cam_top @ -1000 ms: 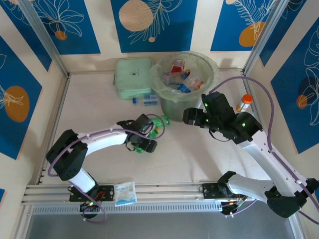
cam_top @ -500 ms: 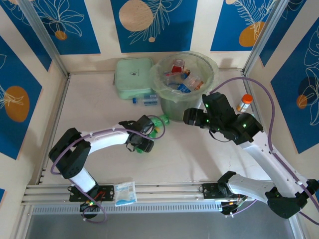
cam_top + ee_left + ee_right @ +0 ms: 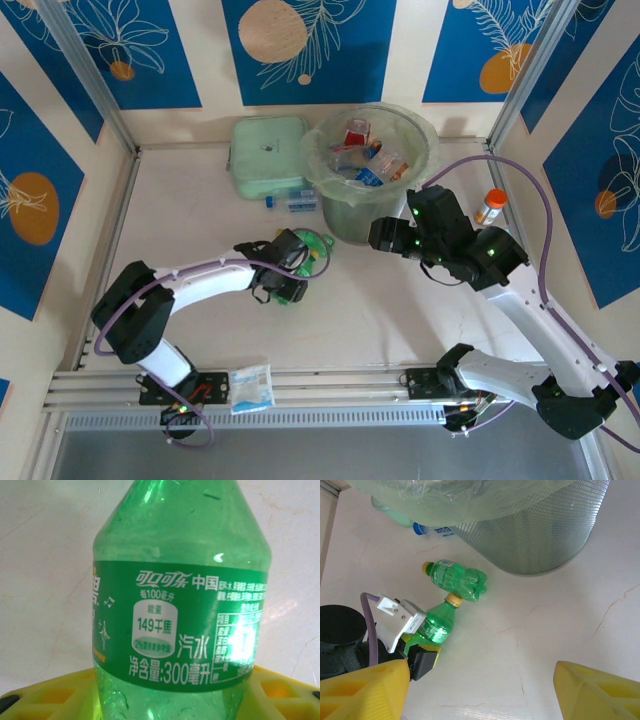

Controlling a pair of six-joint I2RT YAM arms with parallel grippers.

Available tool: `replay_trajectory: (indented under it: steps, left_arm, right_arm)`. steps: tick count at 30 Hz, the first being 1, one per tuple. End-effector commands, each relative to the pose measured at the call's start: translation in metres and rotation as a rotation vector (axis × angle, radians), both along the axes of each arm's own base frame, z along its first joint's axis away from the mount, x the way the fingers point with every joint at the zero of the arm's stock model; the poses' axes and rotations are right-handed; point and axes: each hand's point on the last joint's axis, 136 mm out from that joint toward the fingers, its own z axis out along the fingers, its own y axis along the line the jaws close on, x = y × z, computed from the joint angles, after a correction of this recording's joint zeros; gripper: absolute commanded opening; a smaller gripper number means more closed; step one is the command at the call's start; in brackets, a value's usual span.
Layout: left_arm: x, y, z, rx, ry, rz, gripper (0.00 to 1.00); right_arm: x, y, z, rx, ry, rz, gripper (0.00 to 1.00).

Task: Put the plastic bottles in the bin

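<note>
L gripper (image 3: 287, 282) is clamped on a green soda bottle (image 3: 180, 605). Yellow fingers (image 3: 47, 697) sit on both sides of its lower body, w/ the green label w/ Chinese print facing the L wrist cam. The bottle lies low on the table (image 3: 200, 220), left-centre, yellow cap pointing toward the bin (image 3: 432, 145). Whether it's lifted off the surface: can't tell.

A crushed green bottle (image 3: 457, 580), also yellow cap, lies on its side just beside the held one's cap, between it and the bin wall. Touching or not: can't tell.

R gripper (image 3: 480, 690) is released, fingers wide apart, nothing btwn them, only bare table under. It hangs just in front of the bin, on its R side.

The bin stands at the back, centre, clear liner over the rim. Several bottles inside (image 3: 365, 152), red-orange and blue labels.

A blue-label bottle lies on the table btwn the bin's L side and the pale green box (image 3: 265, 155).

An orange-capped vial (image 3: 490, 205) stands right of the bin. White-blue packet (image 3: 251, 387) is at the near edge by the L arm base.
</note>
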Motion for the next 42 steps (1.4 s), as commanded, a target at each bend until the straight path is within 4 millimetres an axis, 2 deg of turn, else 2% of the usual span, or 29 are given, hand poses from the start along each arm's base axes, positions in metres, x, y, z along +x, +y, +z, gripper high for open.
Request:
replay_trajectory:
  steps: [1,8,13,19,25,28,34,42]
  left_arm:
    - [-0.003,-0.008,0.016,-0.056,-0.037,-0.028,0.42]
    - [-0.007,-0.019,0.058,-0.16,-0.131,-0.086,0.35]
    - [-0.019,-0.035,0.092,-0.239,-0.203,-0.175,0.35]
    - [-0.034,-0.054,0.132,-0.378,-0.265,-0.259,0.35]
    - [-0.044,-0.06,0.165,-0.485,-0.32,-0.294,0.37]
    - [-0.045,-0.06,0.176,-0.516,-0.34,-0.302,0.38]
    - [-0.05,-0.062,0.187,-0.555,-0.354,-0.324,0.39]
    - [-0.053,-0.061,0.191,-0.568,-0.36,-0.331,0.4]
  right_arm:
    - [-0.007,0.001,0.013,0.063,-0.001,0.007,0.77]
    - [-0.008,0.02,0.018,0.217,0.07,0.089,0.77]
    - [-0.009,0.042,0.021,0.265,0.096,0.157,0.78]
    - [-0.004,0.052,0.016,0.304,0.119,0.153,0.78]
    - [0.004,0.065,0.014,0.345,0.147,0.166,0.75]
    - [0.007,0.074,0.012,0.357,0.166,0.186,0.75]
    - [0.012,0.093,0.005,0.352,0.18,0.209,0.72]
    - [0.02,0.105,0.0,0.357,0.194,0.228,0.6]
